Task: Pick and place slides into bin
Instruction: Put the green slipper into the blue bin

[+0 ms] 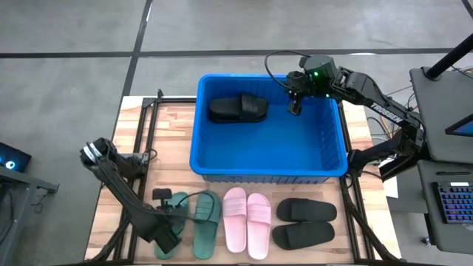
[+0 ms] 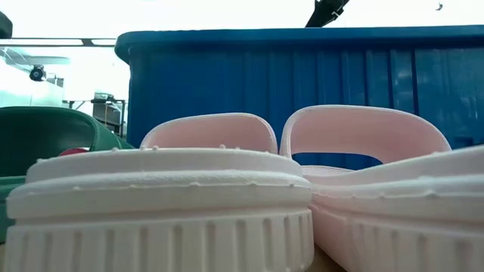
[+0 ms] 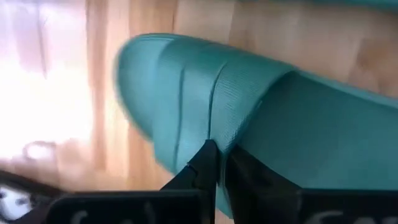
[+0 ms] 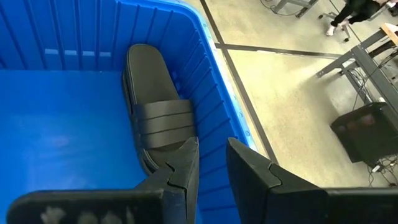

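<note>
Bin contents first: the large bright blue ribbed plastic bin (image 1: 270, 159) on the wooden surface (image 1: 162, 140) holds one black rubber slide (image 1: 238, 108) against its far wall. In front of the bin lie a dark green pair (image 1: 198, 222), a pink pair (image 1: 247, 222) and a black pair (image 1: 304, 223). The left tool (image 1: 168, 235) is clamped shut on the strap of the outer green slide (image 3: 261, 112). The right tool (image 1: 294, 107) hangs above the bin beside the black slide, fingers slightly parted, empty.

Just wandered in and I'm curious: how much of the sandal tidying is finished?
One black slide lies in the blue bin. The left tool is shut on a green slide's strap. The right tool hovers above the bin. The other green slide, pink pair and two black slides remain on the table.
</note>
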You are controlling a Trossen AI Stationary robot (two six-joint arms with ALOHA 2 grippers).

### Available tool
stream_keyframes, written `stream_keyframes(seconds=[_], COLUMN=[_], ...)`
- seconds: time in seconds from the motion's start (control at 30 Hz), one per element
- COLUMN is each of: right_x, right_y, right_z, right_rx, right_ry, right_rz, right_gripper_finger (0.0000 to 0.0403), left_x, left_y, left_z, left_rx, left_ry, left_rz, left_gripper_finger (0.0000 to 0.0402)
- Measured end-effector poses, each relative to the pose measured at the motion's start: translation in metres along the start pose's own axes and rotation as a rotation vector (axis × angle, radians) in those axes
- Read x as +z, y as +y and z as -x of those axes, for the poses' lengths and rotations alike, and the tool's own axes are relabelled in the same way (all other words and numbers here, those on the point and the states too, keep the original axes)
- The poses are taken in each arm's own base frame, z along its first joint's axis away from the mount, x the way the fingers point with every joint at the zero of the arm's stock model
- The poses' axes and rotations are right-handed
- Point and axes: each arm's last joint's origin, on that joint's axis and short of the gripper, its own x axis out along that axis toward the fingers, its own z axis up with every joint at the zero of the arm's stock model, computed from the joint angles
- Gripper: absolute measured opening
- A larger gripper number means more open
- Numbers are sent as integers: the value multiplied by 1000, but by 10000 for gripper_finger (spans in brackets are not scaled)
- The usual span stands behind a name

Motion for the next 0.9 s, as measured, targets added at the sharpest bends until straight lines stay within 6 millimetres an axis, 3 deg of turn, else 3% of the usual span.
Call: stream_keyframes(seconds=[0.3, 0.53, 0.73, 0.9], right_x=[0, 0, 1, 2], right_y=[0, 0, 0, -1], right_z=[0, 0, 0, 0], right_rx=[0, 0, -4, -9], right_ry=[0, -2, -11, -24], right_rz=[-8, -9, -65, -106], right_gripper_finger=[73, 73, 73, 73], left_x=[-6, 3, 6, 13], left_y=[47, 86, 112, 135], left_z=[74, 133, 163, 170], left_rx=[-365, -599, -493, -289], left_ry=[-207, -711, -1090, -1212], left_rz=[89, 228, 200, 68], left_gripper_finger=[1, 0, 0, 0])
